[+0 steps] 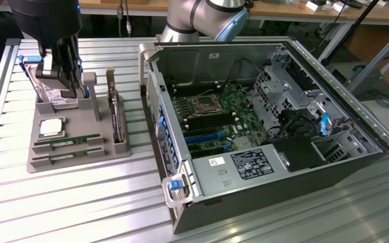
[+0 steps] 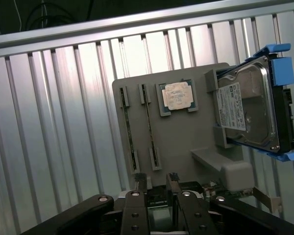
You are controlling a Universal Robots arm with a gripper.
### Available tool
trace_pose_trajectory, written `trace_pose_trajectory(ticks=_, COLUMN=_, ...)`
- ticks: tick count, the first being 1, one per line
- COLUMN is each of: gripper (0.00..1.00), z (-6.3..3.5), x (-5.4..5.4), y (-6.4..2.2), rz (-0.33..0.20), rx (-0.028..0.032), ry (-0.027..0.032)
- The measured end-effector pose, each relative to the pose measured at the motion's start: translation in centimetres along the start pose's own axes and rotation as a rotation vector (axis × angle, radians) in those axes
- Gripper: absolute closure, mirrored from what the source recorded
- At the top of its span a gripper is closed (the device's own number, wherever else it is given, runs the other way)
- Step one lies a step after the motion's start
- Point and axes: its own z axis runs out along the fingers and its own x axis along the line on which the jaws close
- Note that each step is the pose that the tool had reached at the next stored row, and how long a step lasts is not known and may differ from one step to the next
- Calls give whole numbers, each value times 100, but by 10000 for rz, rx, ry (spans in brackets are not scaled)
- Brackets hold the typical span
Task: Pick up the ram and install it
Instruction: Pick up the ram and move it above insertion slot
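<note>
Two ram sticks [image 1: 67,142] [image 1: 66,155] lie edge-up in slots at the front of a grey holder [image 1: 89,124] on the exterior view's left. In the wrist view they show as thin strips [image 2: 129,132] [image 2: 148,120]. My black gripper [image 1: 69,88] hangs over the back of the holder, beside the hard drive and apart from the ram. Its two fingertips [image 2: 139,180] stand apart, so my gripper [image 2: 157,182] is open with nothing held. The open computer case [image 1: 329,109] with its green motherboard [image 1: 215,119] stands to the exterior view's right.
The holder also carries a square silver processor [image 1: 51,127] [image 2: 176,95], an upright expansion card [image 1: 115,114] and a hard drive in a blue caddy [image 2: 247,110]. Everything rests on a slatted metal table [image 1: 79,202]. The case wall [image 1: 152,101] rises close beside the holder.
</note>
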Motion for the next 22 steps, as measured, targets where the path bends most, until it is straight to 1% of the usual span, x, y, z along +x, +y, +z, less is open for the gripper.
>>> trace_pose_trajectory(ticks=22, gripper=70, z=83, x=3, y=-4, rz=0, rx=0, ry=0)
